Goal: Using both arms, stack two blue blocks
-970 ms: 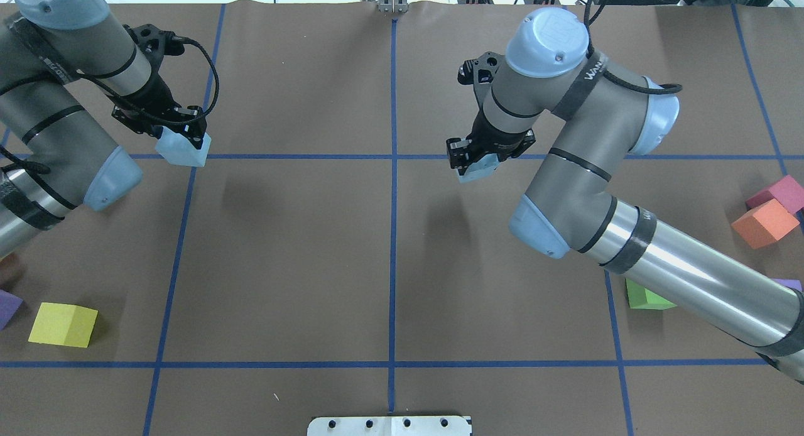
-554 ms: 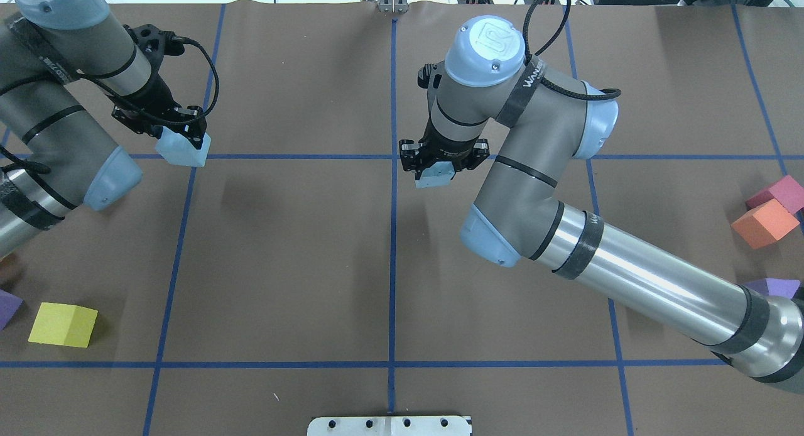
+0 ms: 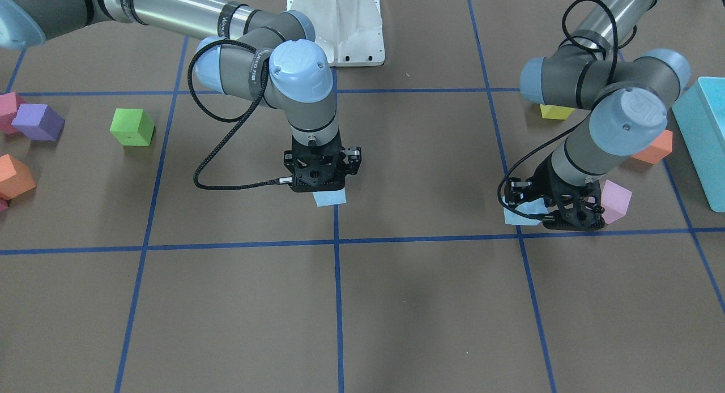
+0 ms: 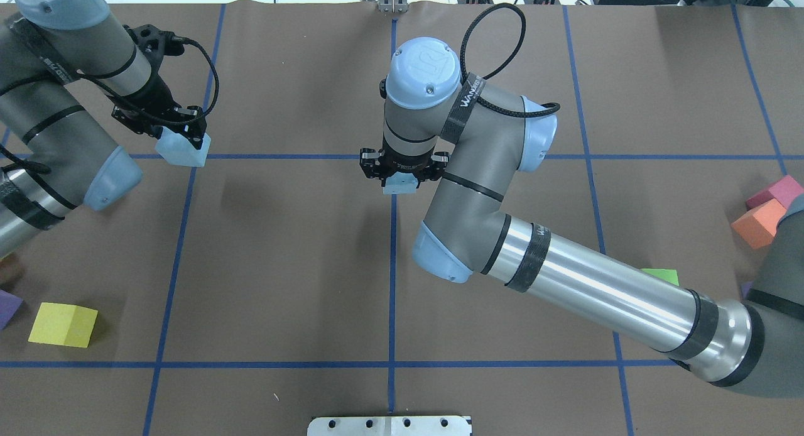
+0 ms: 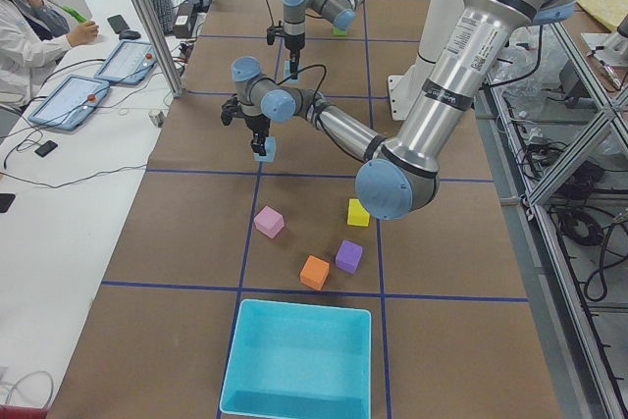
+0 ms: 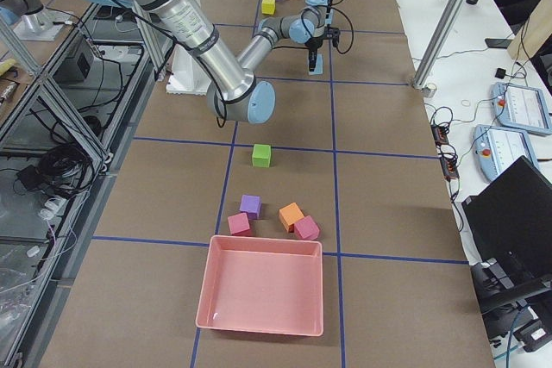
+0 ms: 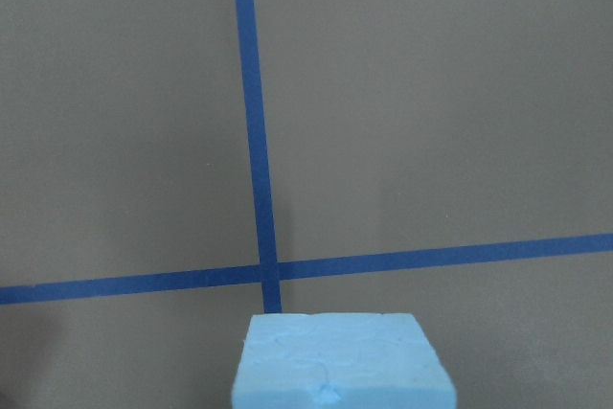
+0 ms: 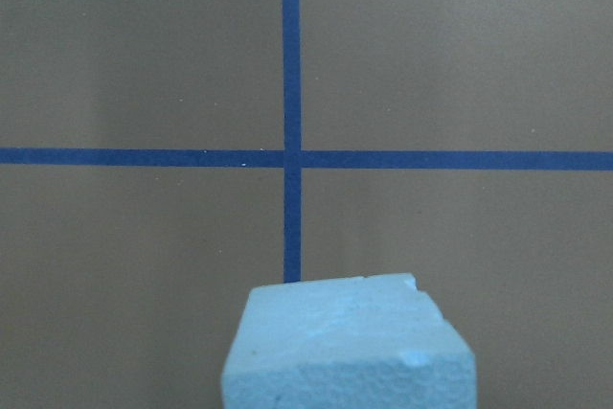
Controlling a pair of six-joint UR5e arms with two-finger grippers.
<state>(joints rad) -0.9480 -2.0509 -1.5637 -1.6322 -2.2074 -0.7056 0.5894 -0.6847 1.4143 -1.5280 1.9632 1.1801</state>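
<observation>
My left gripper is shut on a pale blue block, held still above the table near a tape crossing at the left. The block fills the bottom of the left wrist view. My right gripper is shut on the second blue block and holds it above the centre tape line. That block shows in the right wrist view over a tape crossing. In the front view the right gripper and its block are at centre, and the left gripper and its block are at right.
A yellow cube and a purple cube lie at front left. A green cube, an orange cube and a magenta cube lie at right. A pink cube sits beside the left gripper, with a turquoise box past it.
My right arm has swung left, carrying its blue block from the right half to the centre tape line. The left arm and its block have not moved.
</observation>
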